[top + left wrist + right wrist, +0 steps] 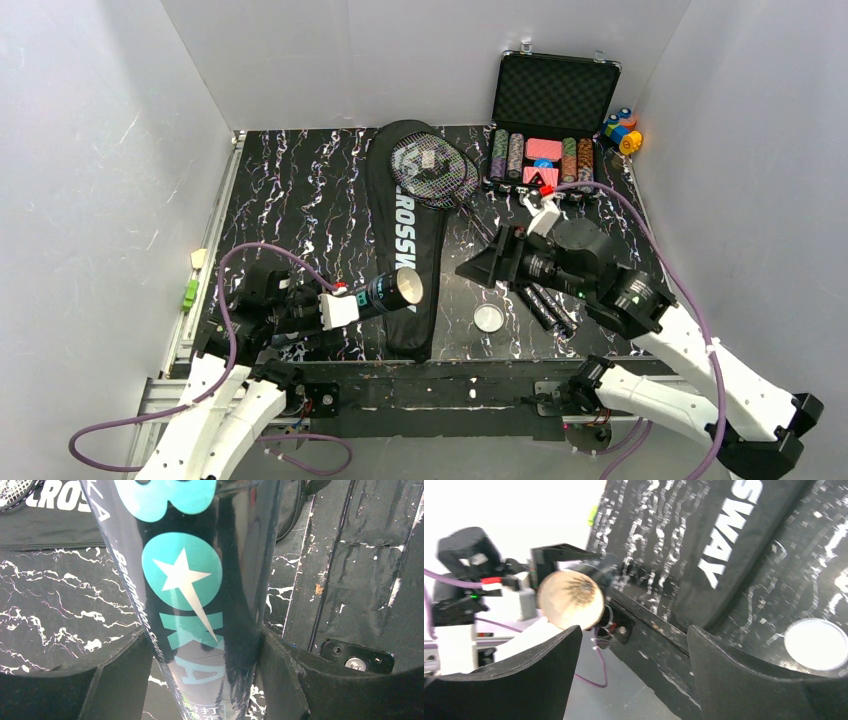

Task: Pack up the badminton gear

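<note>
A black desk [300,200] veined with white marbling is enclosed by plain white walls. A long black fabric bag [405,240] lettered "CROSSWAY" in white is laid lengthwise down the middle of the desk, its rounded end toward the far wall. An open black case of poker chips [555,95] is stood at the far right, its lid raised. Thin black racquets [432,168] are laid with strung heads overlapped on the far end of the bag; their shafts are run diagonally to the right, and 2 black handles [547,305] are seen on the desk beside the right arm. A long dark glossy tube with teal lettering [395,290] is clamped between the 2 fingers of the left hand [202,660] and is held across the near end of the bag, its uncapped mouth turned to the right; whether it touches the bag cannot be told. A pale, feathery filling is shown in that mouth in the right wrist view. The right hand [634,645] is spread wide with nothing between its fingers and is pointed at the mouth of the tube, apart from it. A small round white lid [489,318] is laid flat on the desk between the bag and the handles. Small coloured blocks [622,130] are grouped just beside the case.
</note>
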Action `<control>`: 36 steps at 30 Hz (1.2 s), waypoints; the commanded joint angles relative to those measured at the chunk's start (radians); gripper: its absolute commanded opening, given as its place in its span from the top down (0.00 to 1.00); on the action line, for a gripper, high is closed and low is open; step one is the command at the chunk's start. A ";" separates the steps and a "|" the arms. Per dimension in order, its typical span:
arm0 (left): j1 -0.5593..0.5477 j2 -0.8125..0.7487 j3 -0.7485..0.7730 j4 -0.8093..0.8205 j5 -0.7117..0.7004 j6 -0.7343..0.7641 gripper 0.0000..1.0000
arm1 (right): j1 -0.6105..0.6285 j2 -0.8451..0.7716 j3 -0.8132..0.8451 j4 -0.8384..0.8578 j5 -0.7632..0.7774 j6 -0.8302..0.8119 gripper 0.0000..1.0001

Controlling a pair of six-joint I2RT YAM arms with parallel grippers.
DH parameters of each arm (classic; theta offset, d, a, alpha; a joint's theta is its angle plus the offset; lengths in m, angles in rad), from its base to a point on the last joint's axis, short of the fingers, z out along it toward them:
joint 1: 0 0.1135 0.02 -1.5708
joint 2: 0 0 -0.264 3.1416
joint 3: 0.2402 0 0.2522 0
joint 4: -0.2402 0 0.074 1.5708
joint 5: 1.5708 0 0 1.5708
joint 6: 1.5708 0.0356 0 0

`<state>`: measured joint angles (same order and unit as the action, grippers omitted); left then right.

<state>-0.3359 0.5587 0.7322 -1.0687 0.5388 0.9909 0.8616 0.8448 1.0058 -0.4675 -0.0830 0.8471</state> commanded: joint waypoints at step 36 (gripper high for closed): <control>-0.003 -0.048 -0.038 0.004 -0.018 0.028 0.87 | 0.081 0.654 -0.202 0.018 0.296 0.012 0.64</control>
<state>-0.3359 0.5243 0.6991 -1.0733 0.5072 1.0069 0.9302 1.4731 0.7845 -0.4442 0.1707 0.8421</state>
